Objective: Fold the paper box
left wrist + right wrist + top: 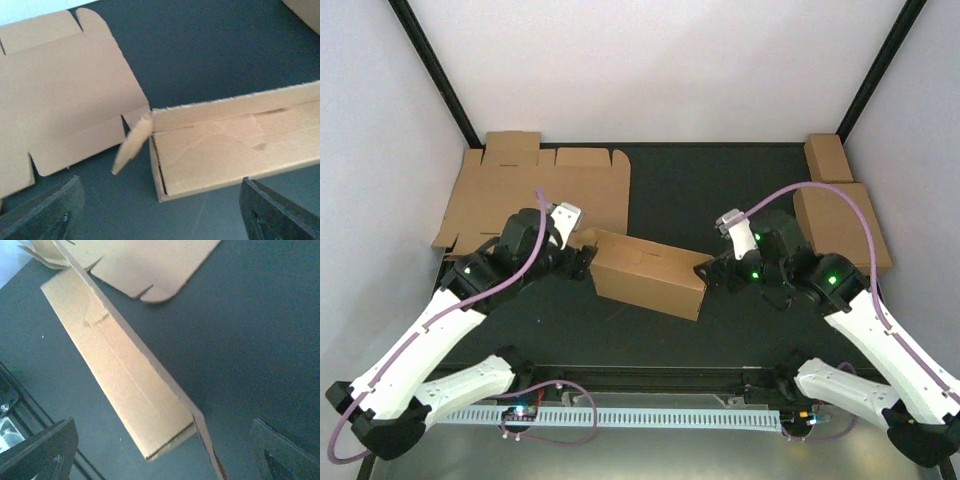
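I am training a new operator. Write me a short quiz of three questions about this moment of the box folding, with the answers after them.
1. True or false: the left gripper is shut on the partly folded box.
2. Where does the flat die-cut sheet lie? A) at the far left of the table B) inside the box C) under the right gripper
3. Fill in the missing word: the partly folded box lies ___ the two grippers.

Key
1. False: both grippers are open, one at each end of the box.
2. A
3. between
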Tool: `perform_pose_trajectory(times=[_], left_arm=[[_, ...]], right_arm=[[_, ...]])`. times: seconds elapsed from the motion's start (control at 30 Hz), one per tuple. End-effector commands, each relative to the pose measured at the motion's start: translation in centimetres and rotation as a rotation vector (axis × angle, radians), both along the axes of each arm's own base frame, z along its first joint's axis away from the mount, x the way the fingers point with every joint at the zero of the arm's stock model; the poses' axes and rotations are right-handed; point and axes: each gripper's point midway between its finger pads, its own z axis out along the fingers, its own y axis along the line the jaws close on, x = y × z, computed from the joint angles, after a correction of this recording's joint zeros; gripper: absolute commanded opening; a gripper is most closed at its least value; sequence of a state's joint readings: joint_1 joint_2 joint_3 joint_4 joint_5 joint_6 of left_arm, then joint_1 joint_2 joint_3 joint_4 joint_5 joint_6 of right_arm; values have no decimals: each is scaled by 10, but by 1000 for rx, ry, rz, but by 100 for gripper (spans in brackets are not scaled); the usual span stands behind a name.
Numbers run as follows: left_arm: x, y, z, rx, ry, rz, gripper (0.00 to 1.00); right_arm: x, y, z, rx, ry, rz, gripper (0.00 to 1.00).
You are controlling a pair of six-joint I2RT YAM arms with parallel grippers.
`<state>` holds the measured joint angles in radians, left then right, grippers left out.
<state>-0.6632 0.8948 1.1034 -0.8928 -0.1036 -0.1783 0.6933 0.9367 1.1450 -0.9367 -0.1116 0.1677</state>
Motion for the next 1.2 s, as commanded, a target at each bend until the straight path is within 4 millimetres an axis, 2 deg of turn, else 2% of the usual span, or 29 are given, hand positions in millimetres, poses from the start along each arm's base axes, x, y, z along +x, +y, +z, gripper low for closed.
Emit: perform_pose_trajectory(times=[0.0, 0.13, 0.3, 0.43, 0.6, 0.8, 1.0, 1.17], left_arm=[[28, 8, -1, 48, -50, 33, 84], [39, 3, -11, 17, -11, 2, 80], [41, -5, -15, -7, -1, -53, 80], [45, -9, -17, 0, -18, -78, 73], [52, -9, -24, 28, 2, -62, 65], [65, 4, -45, 87, 84, 15, 61], [65, 0, -53, 82, 145, -9, 56], [63, -2, -53, 70, 148, -14, 54]], right_arm=[[-14, -11, -14, 17, 75, -48, 95], [-17, -25, -26, -29, 98, -100, 92], [-20, -34, -36, -75, 132, -134, 87], [-13, -40, -44, -130, 139, -177, 82], [-6, -33, -37, -120, 129, -172, 77], [2, -31, -39, -138, 132, -187, 70], [4, -27, -42, -133, 145, -188, 60], [6, -25, -48, -134, 156, -197, 57]])
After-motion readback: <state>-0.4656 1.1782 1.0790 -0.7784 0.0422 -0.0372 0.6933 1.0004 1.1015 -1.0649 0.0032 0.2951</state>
